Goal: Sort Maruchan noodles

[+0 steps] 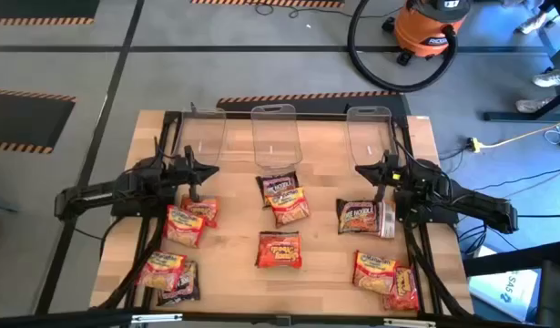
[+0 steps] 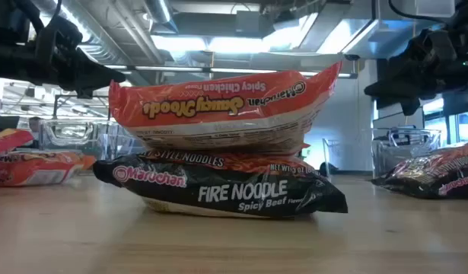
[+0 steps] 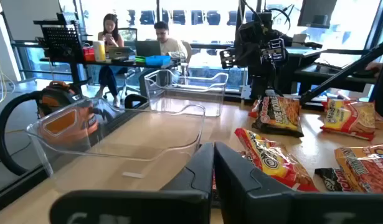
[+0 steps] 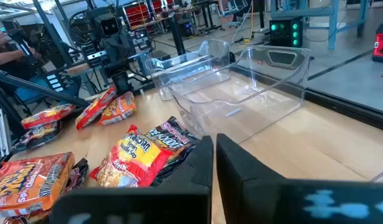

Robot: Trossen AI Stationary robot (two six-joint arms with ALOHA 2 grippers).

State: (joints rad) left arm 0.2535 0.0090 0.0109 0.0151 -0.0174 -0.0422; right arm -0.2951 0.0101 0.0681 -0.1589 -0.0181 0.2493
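High view: the Maruchan noodles [image 1: 280,250] are seen scattered over the wooden bench [image 1: 316,191], with pairs at ten, at eight, at four, at three and at twelve o'clock of the centre, and a red packet stacked on a dark one at the middle; three clear tubs [image 1: 276,137] are lined along the far edge. The left pincer [image 1: 196,193] is held above the ten o'clock pair with its fingers nearly together and nothing gripped; the right pincer [image 1: 381,193] is poised beside the dark packet [image 1: 360,217] at three o'clock, likewise almost closed and empty. The packets are judged light, crinkly and slippery, with a brittle block inside, so a hold across the short sides or on a crimped end seam is advised, and little squeeze. Most long axes are laid roughly from nine to three o'clock, some skewed; the stacked pair in the low view is shown broadside.
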